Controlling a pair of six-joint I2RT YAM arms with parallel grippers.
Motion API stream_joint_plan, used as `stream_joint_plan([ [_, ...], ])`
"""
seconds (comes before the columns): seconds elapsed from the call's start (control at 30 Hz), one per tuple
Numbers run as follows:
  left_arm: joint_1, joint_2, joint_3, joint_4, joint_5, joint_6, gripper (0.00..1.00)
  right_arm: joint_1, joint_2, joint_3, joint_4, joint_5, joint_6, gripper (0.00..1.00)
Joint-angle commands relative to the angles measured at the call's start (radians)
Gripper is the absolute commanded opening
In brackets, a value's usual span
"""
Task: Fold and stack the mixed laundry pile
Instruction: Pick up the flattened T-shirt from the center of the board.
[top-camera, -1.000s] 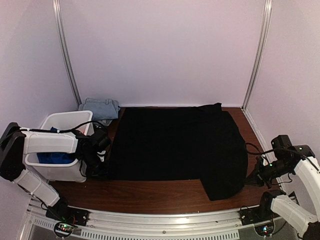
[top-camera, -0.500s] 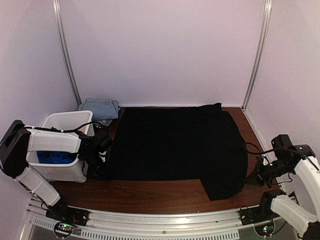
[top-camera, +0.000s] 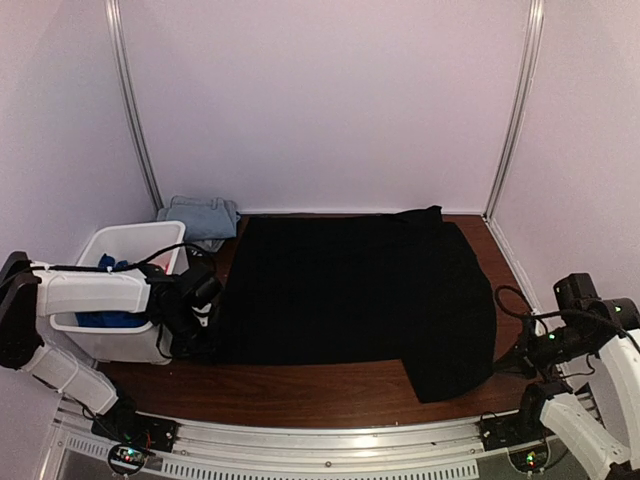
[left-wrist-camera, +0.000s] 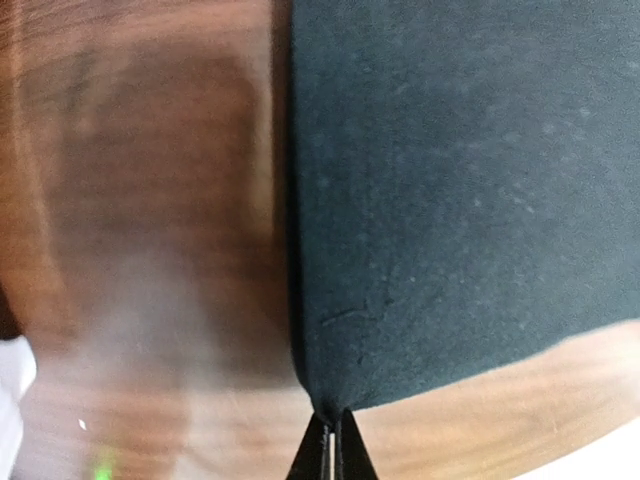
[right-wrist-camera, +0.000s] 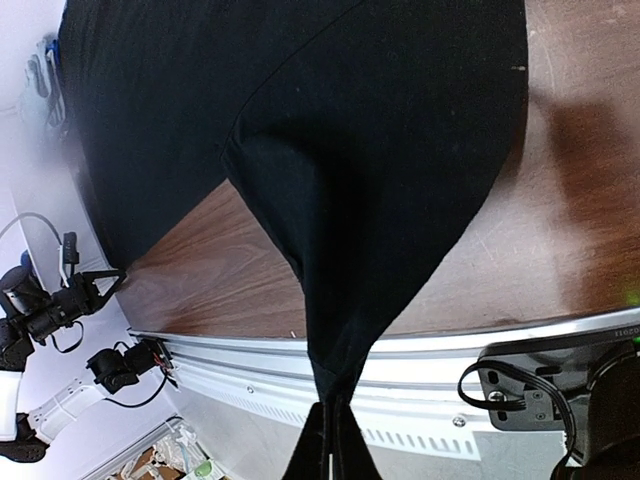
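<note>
A black cloth (top-camera: 350, 290) lies spread on the tabletop (top-camera: 300, 385), right of the white bin (top-camera: 130, 232). Your left tool (left-wrist-camera: 333, 430) and right tool (right-wrist-camera: 330, 425) each pinch one corner; pulling unevenly could slip a thin grip.

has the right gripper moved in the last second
Yes. The right gripper, shut on the black cloth, has drifted slightly right and toward the near edge, away from the wall post.

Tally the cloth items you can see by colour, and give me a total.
black cloth: 1
light-blue denim bundle: 1
royal-blue fabric in the white bin: 1
Total: 3
</note>
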Motion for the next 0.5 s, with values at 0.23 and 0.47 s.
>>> stream_joint_plan([
  [0.23, -0.017, -0.080, 0.061, -0.116, 0.035, -0.003, 0.00, -0.004, 0.022, 0.122, 0.070, -0.056, 0.057, 0.00],
  [0.47, -0.002, -0.031, 0.152, -0.111, 0.019, -0.015, 0.00, -0.004, 0.233, 0.266, 0.209, -0.021, -0.016, 0.00],
])
